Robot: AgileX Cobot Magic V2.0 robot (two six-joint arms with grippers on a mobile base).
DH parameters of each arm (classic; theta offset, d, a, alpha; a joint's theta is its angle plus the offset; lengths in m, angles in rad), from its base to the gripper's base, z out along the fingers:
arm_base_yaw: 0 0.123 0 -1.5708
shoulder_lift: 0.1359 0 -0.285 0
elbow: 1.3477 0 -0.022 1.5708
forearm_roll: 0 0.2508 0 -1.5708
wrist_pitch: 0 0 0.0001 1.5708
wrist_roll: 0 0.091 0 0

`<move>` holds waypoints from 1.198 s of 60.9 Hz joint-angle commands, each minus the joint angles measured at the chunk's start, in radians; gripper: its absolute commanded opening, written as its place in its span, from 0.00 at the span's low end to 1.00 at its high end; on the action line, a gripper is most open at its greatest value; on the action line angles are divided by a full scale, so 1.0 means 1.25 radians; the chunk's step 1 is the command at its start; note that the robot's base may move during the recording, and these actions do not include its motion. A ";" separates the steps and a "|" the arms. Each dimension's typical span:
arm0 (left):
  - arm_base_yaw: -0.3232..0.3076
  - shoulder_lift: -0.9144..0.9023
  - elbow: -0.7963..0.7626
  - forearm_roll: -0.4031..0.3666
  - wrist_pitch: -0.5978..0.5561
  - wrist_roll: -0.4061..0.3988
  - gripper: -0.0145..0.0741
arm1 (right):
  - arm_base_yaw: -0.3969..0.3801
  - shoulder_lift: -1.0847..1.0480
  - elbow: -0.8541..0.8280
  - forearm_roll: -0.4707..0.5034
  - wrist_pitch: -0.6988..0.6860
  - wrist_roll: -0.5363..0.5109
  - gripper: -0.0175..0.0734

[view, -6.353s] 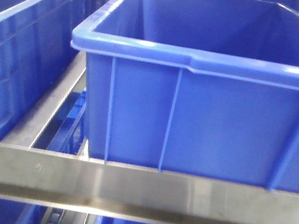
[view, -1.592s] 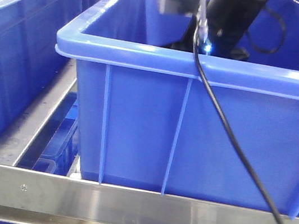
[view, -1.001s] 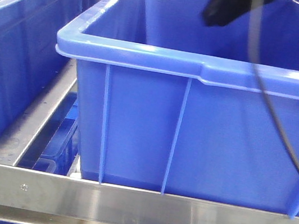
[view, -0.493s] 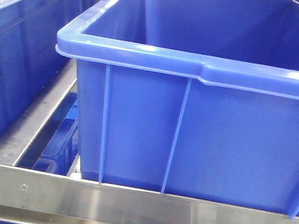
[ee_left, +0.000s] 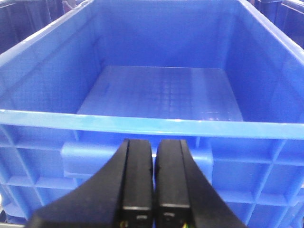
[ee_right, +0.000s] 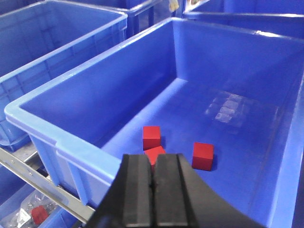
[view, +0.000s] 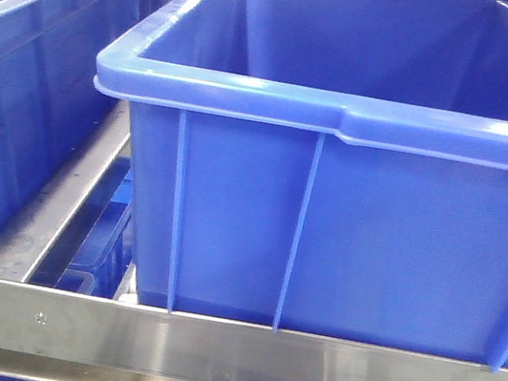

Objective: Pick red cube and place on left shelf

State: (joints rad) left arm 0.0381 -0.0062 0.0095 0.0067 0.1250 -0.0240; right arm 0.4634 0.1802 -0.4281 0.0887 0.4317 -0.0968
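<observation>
In the right wrist view, three red cubes lie on the floor of a deep-blue crate (ee_right: 71, 152). One red cube (ee_right: 151, 137) sits nearest the crate's left wall. A second (ee_right: 203, 156) lies to its right. The third (ee_right: 155, 153) is partly hidden behind my right gripper (ee_right: 153, 159), which hovers shut above the crate's near end and holds nothing. My left gripper (ee_left: 154, 142) is shut too, just outside the near wall of a crate (ee_left: 156, 126) with nothing in it. The left shelf's steel rail (view: 210, 348) runs along the bottom of the front view.
A second blue crate (view: 16, 105) stands to the left on the rack, and more crates (ee_right: 52, 52) sit beside and behind. A steel side rail (view: 63, 209) runs between the crates. A lower bin holds a small red item (ee_right: 39, 213) among clear bags.
The black arm and its cable, which reached into the crate 1.6 s ago, have moved away to the right and left the front view.
</observation>
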 commanded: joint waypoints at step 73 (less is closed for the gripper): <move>0.002 -0.015 0.018 -0.005 -0.069 -0.001 0.28 | -0.318 -0.109 0.354 0.039 -0.488 -0.010 0.25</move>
State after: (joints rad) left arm 0.0381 -0.0062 0.0095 0.0067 0.1250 -0.0240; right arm 0.0787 0.0956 0.0065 0.1276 -0.0516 -0.0968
